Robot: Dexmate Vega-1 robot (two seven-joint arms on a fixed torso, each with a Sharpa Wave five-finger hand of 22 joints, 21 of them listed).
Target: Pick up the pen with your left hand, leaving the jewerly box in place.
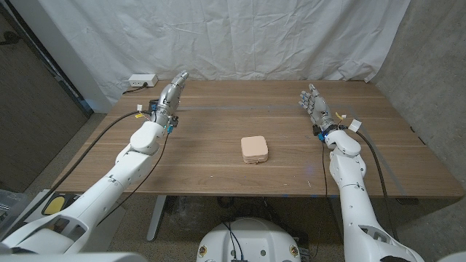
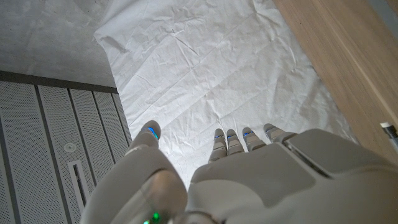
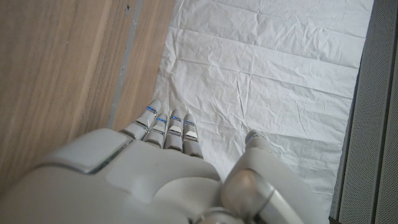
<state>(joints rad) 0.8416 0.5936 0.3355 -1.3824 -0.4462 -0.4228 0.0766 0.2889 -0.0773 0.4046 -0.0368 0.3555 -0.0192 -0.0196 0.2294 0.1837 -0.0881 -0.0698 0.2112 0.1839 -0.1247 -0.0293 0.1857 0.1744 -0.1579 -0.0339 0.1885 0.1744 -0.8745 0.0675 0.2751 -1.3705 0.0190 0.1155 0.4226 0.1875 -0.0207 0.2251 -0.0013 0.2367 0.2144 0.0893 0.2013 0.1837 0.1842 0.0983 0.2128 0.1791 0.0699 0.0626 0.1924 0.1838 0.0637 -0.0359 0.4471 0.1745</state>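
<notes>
Left hand (image 1: 171,93) and right hand (image 1: 314,105) both held nothing, fingers straight and a little apart, each raised over the wooden table (image 1: 218,175). Nearest the robot sat the jewelry box (image 1: 255,149), a small beige case with rounded corners and its lid closed, near the table's middle and well apart from either hand. No brand or lettering could be read on it. From the box the left hand stood at about ten o'clock and the right hand at about two o'clock. The pen (image 2: 388,132) was hard to place: the left wrist view caught a thin white shaft with a dark tip lying on the wood just beside the left hand, most likely the pen, while in the head view it could not be picked out. It would probably be light, stiff and smooth, apt to roll or skid under a fingertip, so a pinch across the middle of the barrel between thumb and finger looked the surest hold. Any print on it was too small to tell. Farther off, at about eleven o'clock, a white power strip (image 1: 142,81) lay at the table's far corner, and behind everything hung a creased white sheet (image 1: 240,36), unmarked.
</notes>
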